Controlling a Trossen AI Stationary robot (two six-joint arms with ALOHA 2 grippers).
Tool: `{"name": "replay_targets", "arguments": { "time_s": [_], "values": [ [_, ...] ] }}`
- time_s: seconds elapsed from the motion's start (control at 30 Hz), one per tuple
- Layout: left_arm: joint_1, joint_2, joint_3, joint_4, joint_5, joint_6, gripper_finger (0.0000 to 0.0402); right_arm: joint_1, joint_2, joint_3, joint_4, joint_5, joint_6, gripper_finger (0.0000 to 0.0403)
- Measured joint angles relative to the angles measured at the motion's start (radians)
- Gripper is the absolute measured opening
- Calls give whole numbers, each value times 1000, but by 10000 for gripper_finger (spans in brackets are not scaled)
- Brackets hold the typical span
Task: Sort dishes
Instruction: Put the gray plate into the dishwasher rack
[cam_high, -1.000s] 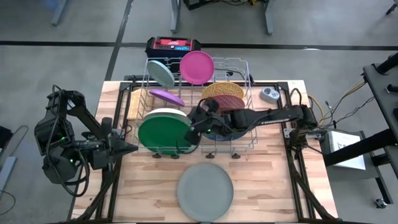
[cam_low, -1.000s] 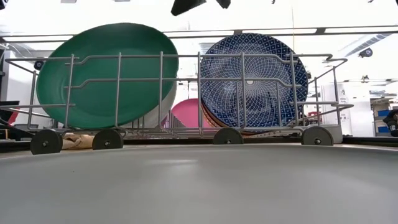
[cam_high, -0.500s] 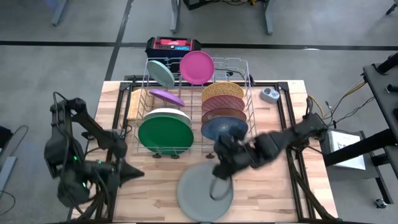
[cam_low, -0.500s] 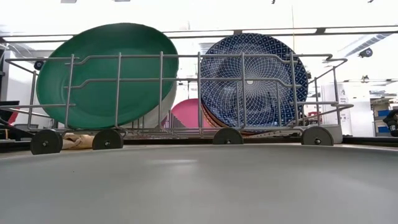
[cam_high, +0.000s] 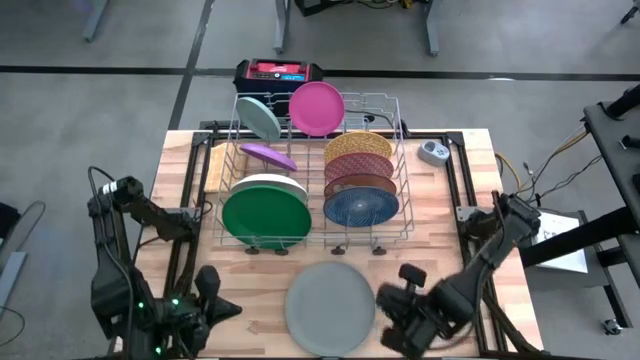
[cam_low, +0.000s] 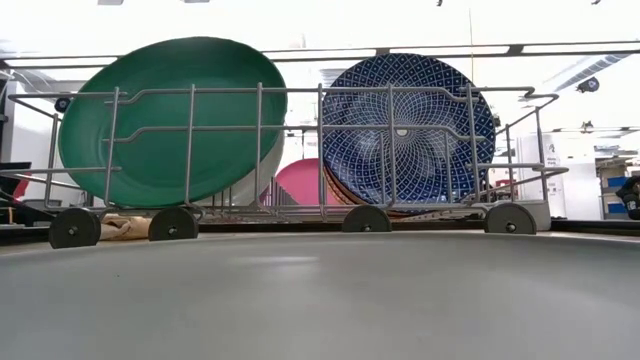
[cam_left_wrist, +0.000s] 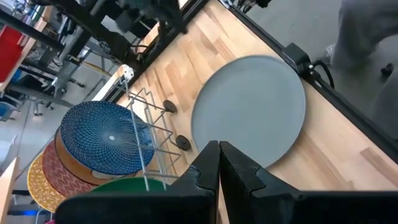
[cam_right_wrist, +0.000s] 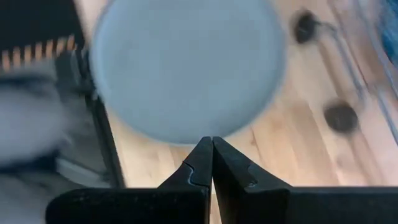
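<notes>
A grey plate (cam_high: 330, 307) lies flat on the wooden table near its front edge. The other dishes stand on edge in the wire rack (cam_high: 400, 120): a green plate (cam_high: 263, 215) in front of a white one, a blue patterned plate (cam_high: 360, 205) in front of brown, maroon and yellow ones, and purple (cam_high: 268, 155), pale blue (cam_high: 258, 117) and pink (cam_high: 316, 107) plates farther back. My left gripper (cam_high: 235, 308) is shut, left of the grey plate (cam_left_wrist: 249, 109). My right gripper (cam_high: 385, 297) is shut, at the right rim of the grey plate (cam_right_wrist: 186, 68).
A red and black box (cam_high: 280, 72) sits behind the rack, and a small grey device (cam_high: 433, 152) lies at the rack's right. A tan cloth (cam_high: 218, 165) lies at the rack's left. Bare wood shows between the rack's wheels and the grey plate.
My right gripper has drawn back from the rack's front, between the green and blue plates, toward the table's near edge, passing over the grey plate to its right rim. My left gripper has also moved toward the near edge. No plate has moved.
</notes>
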Motion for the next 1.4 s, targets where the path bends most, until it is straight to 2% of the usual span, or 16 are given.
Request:
{"name": "replay_targets", "arguments": {
  "time_s": [0.17,0.27,0.53,0.8,0.97,1.13,1.23,1.4],
  "values": [
    [-3,16,0,4,-1,-21,0,53,53,-103,232,67,-338,14],
    [-3,23,0,8,-5,-37,0,54,107,-118,320,77,-450,40],
    [-3,22,0,14,-13,-63,0,55,248,-118,393,76,-584,116],
    [-3,22,0,15,-13,-64,0,55,349,-78,445,74,-685,146],
    [-3,22,0,17,-13,-64,0,54,359,-78,449,68,-683,142],
    [-3,22,0,26,-41,-64,0,49,385,-78,457,20,-671,119],
    [-3,22,0,27,-47,-64,0,50,394,-76,460,13,-676,91],
    [-3,22,0,31,-47,-64,0,50,395,-75,462,9,-676,16]
  ]
}}
